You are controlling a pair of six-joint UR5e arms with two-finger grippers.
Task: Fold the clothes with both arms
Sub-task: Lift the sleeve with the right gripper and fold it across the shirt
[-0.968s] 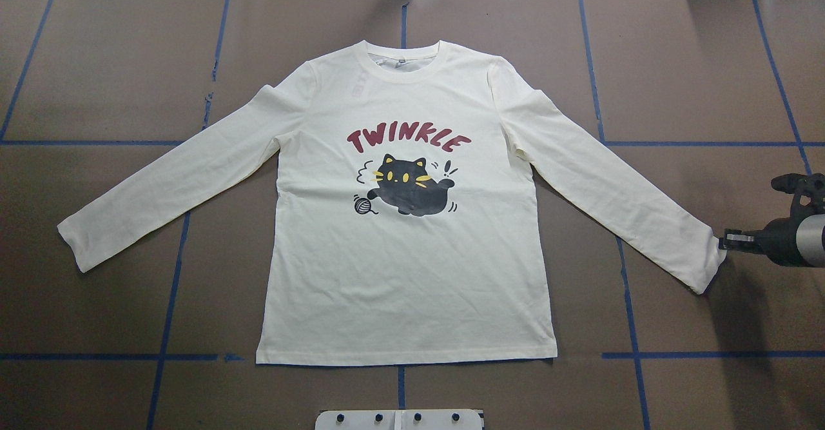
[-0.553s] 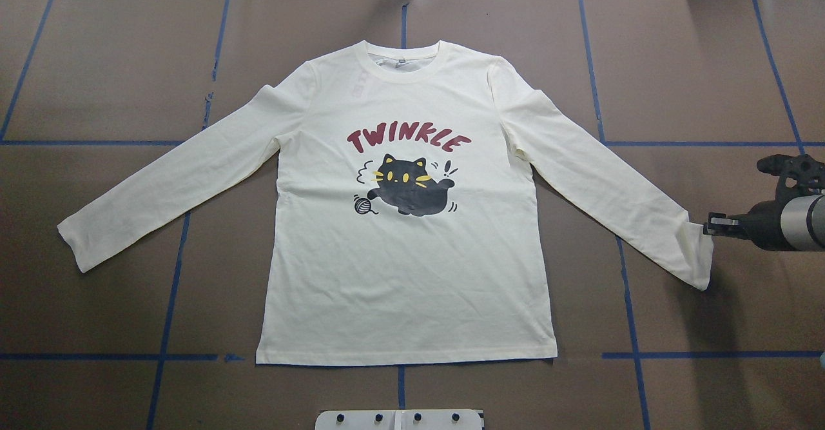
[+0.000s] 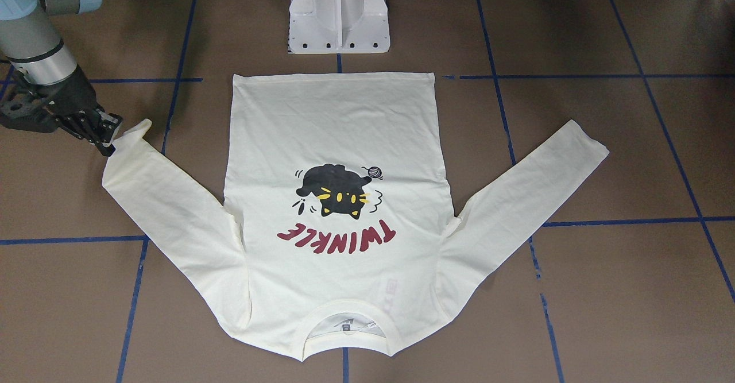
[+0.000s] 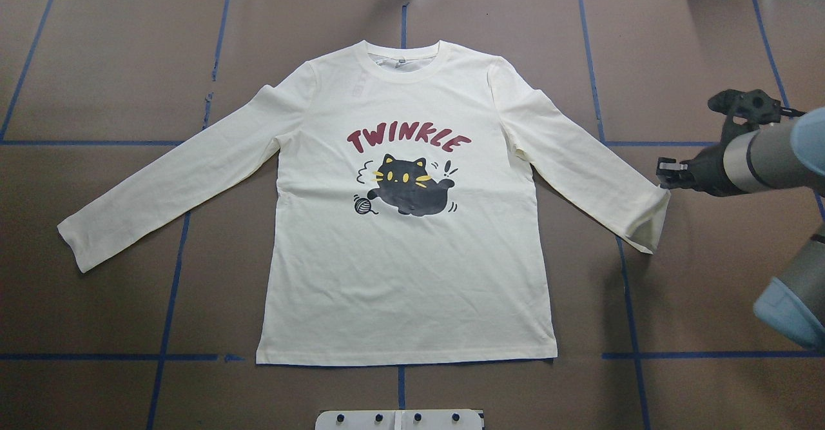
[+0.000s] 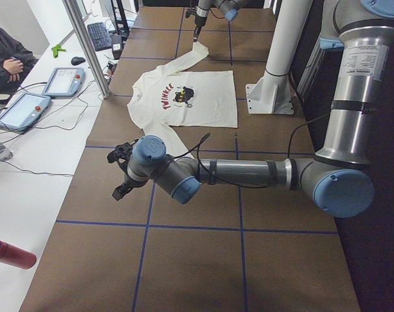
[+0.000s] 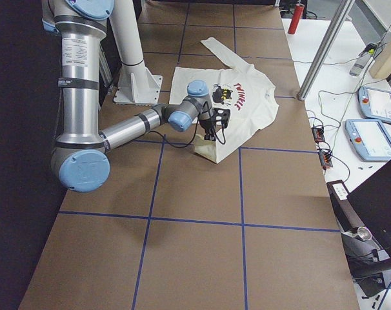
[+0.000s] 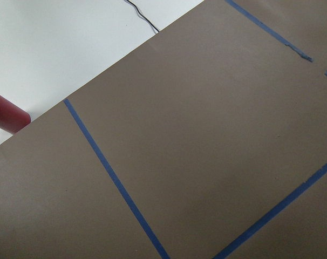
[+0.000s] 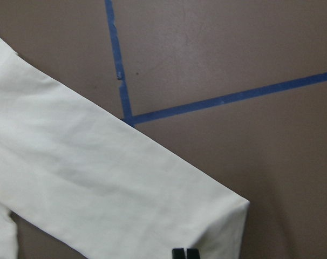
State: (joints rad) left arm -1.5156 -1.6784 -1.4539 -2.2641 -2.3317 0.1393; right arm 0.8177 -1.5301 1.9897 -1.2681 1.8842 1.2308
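at the cuff (image 4: 652, 224), r gripper (image 4: 661, 175) pinches t-shirt (image 4: 406, 275).

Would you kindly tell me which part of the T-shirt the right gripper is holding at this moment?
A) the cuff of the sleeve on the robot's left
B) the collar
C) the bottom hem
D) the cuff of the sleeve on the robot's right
D: the right gripper is closed on the right sleeve cuff of the T-shirt, while the collar, hem and left sleeve cuff lie flat with no gripper on them.

The T-shirt (image 4: 412, 288) is matt cloth (faintly creased), the table (image 4: 116, 62) smooth matt brown paper.
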